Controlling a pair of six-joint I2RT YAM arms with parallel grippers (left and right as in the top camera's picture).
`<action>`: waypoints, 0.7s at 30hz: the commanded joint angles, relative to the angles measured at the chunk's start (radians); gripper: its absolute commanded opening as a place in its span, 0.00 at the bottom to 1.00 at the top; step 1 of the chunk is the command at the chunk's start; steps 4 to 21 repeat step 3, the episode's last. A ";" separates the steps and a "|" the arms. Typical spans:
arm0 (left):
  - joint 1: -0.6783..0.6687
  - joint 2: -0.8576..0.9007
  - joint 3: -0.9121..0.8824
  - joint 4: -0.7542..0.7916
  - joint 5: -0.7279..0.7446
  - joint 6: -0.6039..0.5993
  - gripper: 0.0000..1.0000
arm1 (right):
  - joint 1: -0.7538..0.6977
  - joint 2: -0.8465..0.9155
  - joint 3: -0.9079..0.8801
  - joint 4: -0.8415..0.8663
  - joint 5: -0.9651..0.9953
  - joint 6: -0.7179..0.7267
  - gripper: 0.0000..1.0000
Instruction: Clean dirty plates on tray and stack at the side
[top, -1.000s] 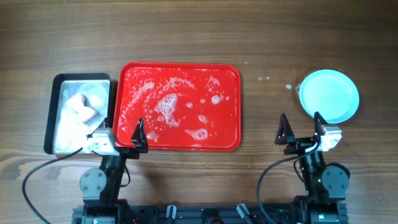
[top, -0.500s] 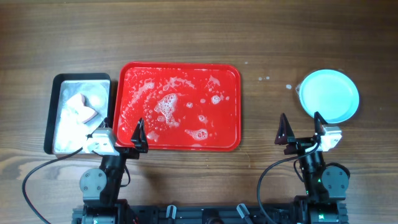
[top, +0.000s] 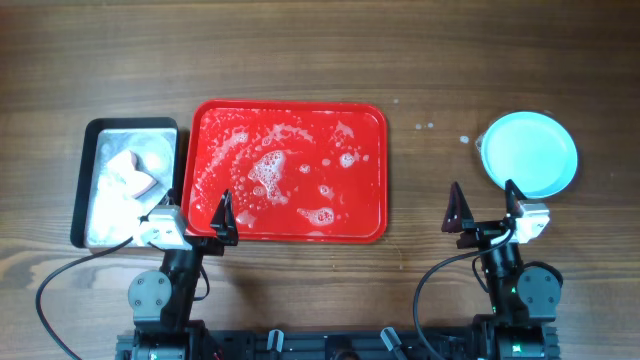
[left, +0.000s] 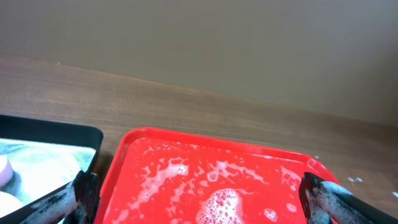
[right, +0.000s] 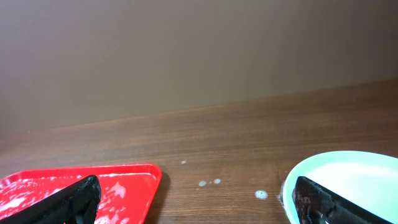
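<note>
While the foamy tray (top: 290, 104) is sitting bare, I am seeing the left gripper (top: 192, 214) gaping empty at its near-left corner, the right gripper (top: 484, 204) gaping empty to its right, and the plates (top: 529, 153) lying farther right.

Overhead view bright, evenly lit, sharp. Light soft and diffuse, shadows faint. Wet foam on tray (top: 362, 205) shows small white glints. Plates (top: 530, 152) pale, nearly washed out at centre. Wrist views dimmer, far wall flat grey-brown, near bottom corners slightly soft.
</note>
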 joint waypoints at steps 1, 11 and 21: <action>-0.006 -0.009 -0.008 0.002 0.008 0.019 1.00 | 0.006 -0.010 -0.002 0.003 0.017 0.012 1.00; -0.006 -0.009 -0.008 0.002 0.008 0.019 1.00 | 0.006 -0.010 -0.002 0.003 0.017 0.012 1.00; -0.006 -0.009 -0.008 0.002 0.008 0.019 1.00 | 0.006 -0.010 -0.002 0.003 0.017 0.012 1.00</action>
